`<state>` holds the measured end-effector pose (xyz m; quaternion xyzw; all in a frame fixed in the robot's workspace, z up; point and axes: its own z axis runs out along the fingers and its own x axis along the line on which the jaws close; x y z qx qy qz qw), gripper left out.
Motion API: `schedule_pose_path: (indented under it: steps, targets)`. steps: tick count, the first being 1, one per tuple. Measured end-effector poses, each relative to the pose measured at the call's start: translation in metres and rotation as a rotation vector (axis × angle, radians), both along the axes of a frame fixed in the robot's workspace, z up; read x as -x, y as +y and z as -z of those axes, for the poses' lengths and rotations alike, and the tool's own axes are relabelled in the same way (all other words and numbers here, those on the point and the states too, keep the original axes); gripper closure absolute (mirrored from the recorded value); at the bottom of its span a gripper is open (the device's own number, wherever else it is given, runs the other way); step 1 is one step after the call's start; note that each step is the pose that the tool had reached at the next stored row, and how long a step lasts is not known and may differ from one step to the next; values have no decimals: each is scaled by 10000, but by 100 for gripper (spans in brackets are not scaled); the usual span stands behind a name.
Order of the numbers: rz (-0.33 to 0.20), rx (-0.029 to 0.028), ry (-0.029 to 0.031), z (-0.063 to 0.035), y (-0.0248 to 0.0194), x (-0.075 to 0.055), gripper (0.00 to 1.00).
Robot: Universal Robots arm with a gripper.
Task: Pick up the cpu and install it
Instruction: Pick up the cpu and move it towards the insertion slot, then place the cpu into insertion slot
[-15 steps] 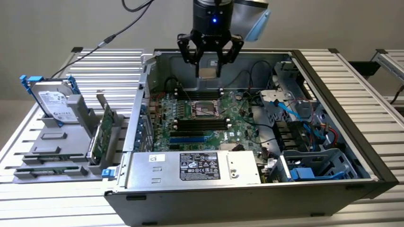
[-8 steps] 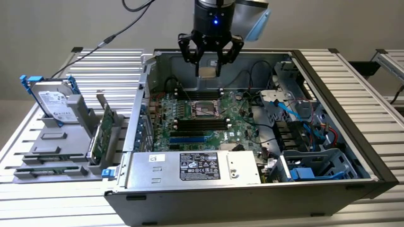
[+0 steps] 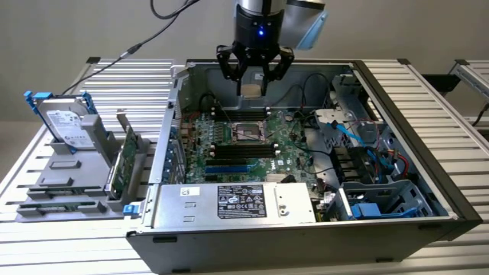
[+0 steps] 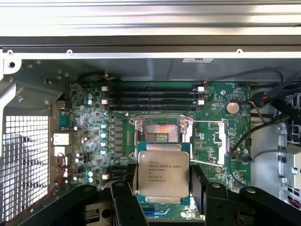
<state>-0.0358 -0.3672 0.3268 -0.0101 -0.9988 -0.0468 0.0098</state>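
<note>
Tower case open on its side, chip held in the air over its board.
Big grey metal computer case (image 3: 290, 252) lies with its side panel off, and a green motherboard (image 3: 229, 160) spreads around the open, metal-framed processor socket (image 3: 246, 130). Nearer the case's front wall than that socket sits a silver power-supply box with a black sticker (image 3: 237, 203). Straight above the socket hangs the black-fingered gripper (image 3: 253, 80), clamped on opposite edges of the cpu (image 3: 252, 89), a small flat square chip with a silver-grey metal top, lifted clear of the socket.
</note>
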Motion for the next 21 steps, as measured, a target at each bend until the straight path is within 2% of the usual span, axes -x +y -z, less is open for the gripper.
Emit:
schedule_pose_path:
  steps: [5,9,16,21]
  targets:
    - [0,-21,18,59,24,0,45]
    - [0,-64,35,98,43,-1,45]
    - [0,-177,73,153,71,-20,45]
    - [0,-257,125,187,89,-31,45]
